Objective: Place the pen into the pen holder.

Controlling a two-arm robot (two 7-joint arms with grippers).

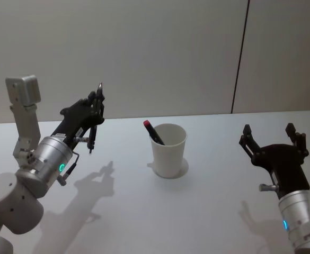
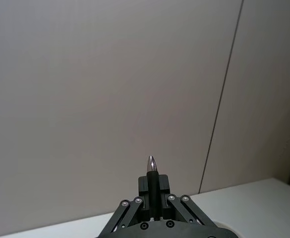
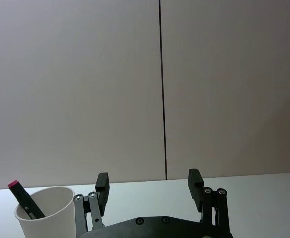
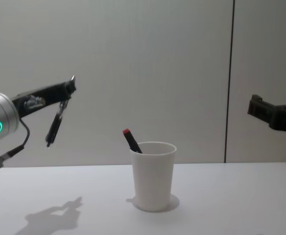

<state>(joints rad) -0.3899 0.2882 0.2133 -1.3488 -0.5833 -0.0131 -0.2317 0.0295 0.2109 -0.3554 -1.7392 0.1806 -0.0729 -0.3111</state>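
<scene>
One pen, in the head view, sits clamped in the left gripper, raised well left of the pen holder; the right gripper stands right of it, jaws apart. Left wrist view: the pen tip protrudes beyond the closed jaws. Chest view: the pen hangs tilted below them.

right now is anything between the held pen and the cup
Nothing visible: only bare table between the pen in the left gripper and the paper cup. A red-capped marker leans inside it. The right gripper idles off right.
</scene>
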